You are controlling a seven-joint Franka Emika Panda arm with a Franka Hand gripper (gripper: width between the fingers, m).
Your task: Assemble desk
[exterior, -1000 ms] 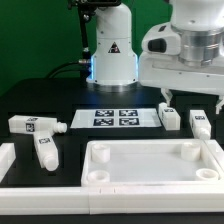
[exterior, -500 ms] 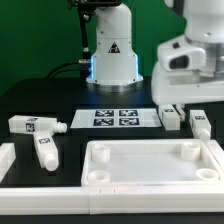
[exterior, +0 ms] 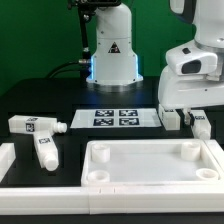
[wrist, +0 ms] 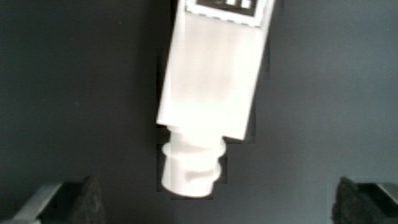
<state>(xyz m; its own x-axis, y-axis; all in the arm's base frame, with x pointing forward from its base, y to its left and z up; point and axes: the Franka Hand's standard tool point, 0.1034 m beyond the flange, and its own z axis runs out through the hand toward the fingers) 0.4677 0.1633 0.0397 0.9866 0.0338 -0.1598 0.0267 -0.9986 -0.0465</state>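
**Exterior view.** Take the marker board point(exterior: 115, 117) as the hub of the dial. The tabletop panel point(exterior: 150, 152) lies flat at five o'clock, rim up, with round sockets in its corners. None of them holds a leg, so I judge the assembly is barely begun. The upper left leg point(exterior: 33, 126) lies at nine o'clock and the lower left leg point(exterior: 45, 152) at eight, both on their sides. The inner right leg point(exterior: 172, 119) and outer right leg point(exterior: 201, 123) lie at three o'clock, near each other. The gripper point(exterior: 186, 112) hangs low over this pair. Its fingertips are largely masked by the white hand, so this view does not show how wide they stand.

**Wrist view.** Both fingers point(wrist: 63, 205) stand spread to the edges of the frame, touching nothing. A post leg point(wrist: 214, 80) lies on the black table between their lines, well clear of each. I cannot tell which of the right pair it is. Its tag point(wrist: 228, 8) is at the far end and its threaded stub point(wrist: 192, 168) points toward the fingertips.

**Handling, as a judgement.** The leg looks like light, rigid moulded plastic with smooth faces, so it is likely to slip or twist under a weak pinch. The flat sides of the square shaft at mid-length look like the best hold. That keeps the pads off the stub, leaving the thread free for a socket.
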